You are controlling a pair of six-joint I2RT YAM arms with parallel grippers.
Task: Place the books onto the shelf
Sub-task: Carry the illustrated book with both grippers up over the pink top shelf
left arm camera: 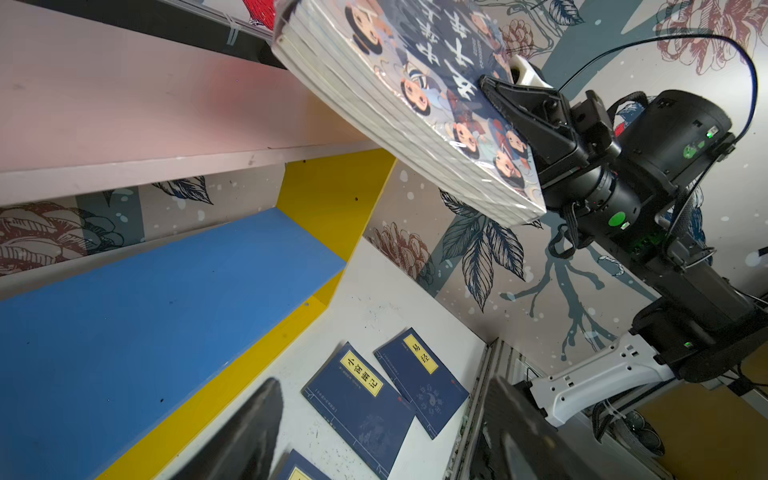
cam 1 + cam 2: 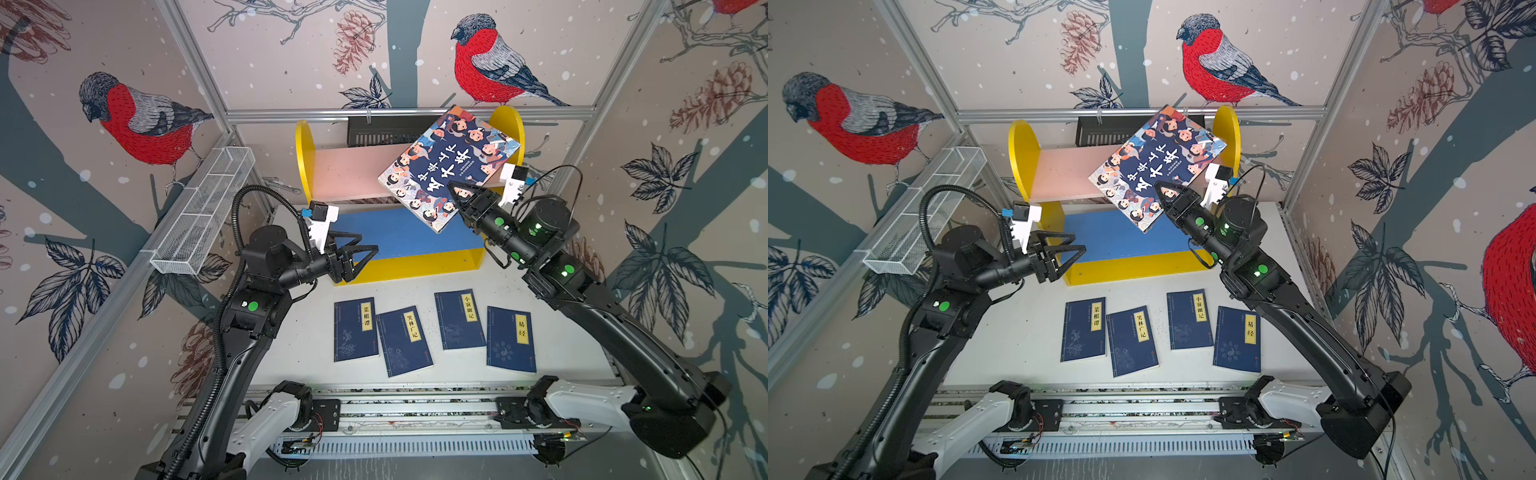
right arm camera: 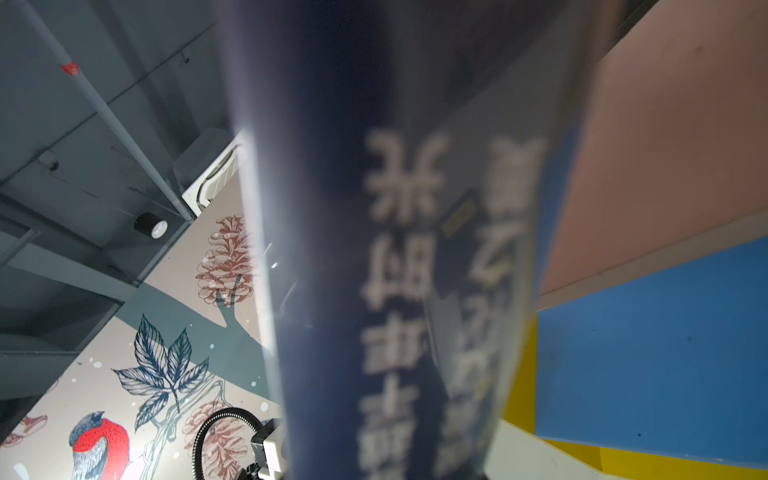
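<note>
My right gripper (image 2: 455, 191) (image 2: 1160, 189) is shut on the lower right edge of the thick cartoon-cover book (image 2: 449, 162) (image 2: 1154, 162) (image 1: 415, 104). The book hangs tilted above the right part of the shelf (image 2: 303, 158) (image 2: 1021, 158), over its pink upper board (image 2: 349, 174) and blue lower board (image 2: 390, 237) (image 1: 166, 311). In the right wrist view the book's dark cover (image 3: 374, 249) fills the middle and hides the jaws. Several thin navy books (image 2: 355, 328) (image 2: 1084, 328) (image 1: 357, 403) lie flat on the white table. My left gripper (image 2: 368, 245) (image 2: 1079, 243) (image 1: 384, 382) stands open and empty at the shelf's front left corner.
A white wire basket (image 2: 203, 212) hangs on the left wall rail. A black slotted tray (image 2: 382, 131) sits behind the shelf. The arms' mounting rail (image 2: 415, 411) runs along the table's near edge. Patterned walls close in on three sides.
</note>
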